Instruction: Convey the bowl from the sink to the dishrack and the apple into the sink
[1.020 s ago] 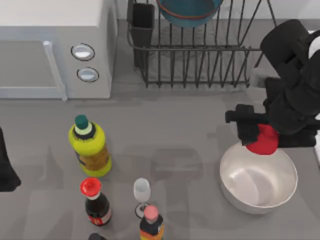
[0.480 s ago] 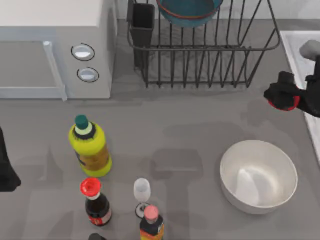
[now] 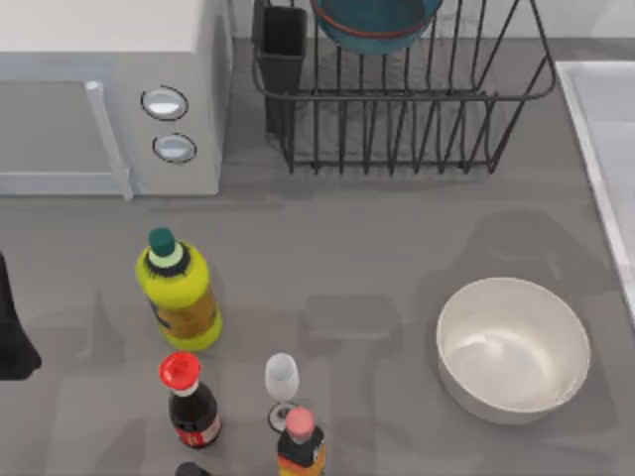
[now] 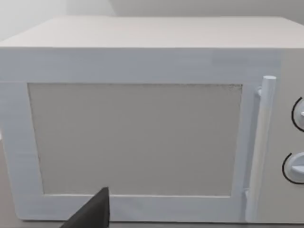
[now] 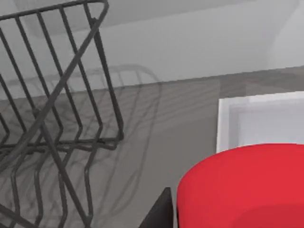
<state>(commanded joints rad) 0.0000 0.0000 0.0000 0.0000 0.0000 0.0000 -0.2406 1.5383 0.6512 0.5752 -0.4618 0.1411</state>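
— Since a second ago, what has moved?
— From the top view, my right arm has gone off past the table's right edge, and the apple (image 5: 247,185) went with it. It was over the white bowl (image 3: 451,337) then; that bowl now stands bare, near the table's right side.
— Where is the apple now?
— In the right wrist view it sits close under the camera, held in the right gripper (image 5: 223,216). One dark finger (image 5: 160,216) presses against its side. Behind it is a corner of the sink (image 5: 222,123), with its raised white rim.
— And the bowl?
— Up in the dishrack (image 3: 397,134), at the far edge of the top view: the bowl (image 3: 372,25) leans among the bars, beside the square cutlery cup (image 3: 283,45). The sink (image 3: 585,129) lies just right of the rack.
— The left arm?
— Parked at the table's left edge (image 3: 12,327). The left gripper (image 4: 92,213) faces the microwave (image 3: 109,89); whether it is open or closed I cannot tell.
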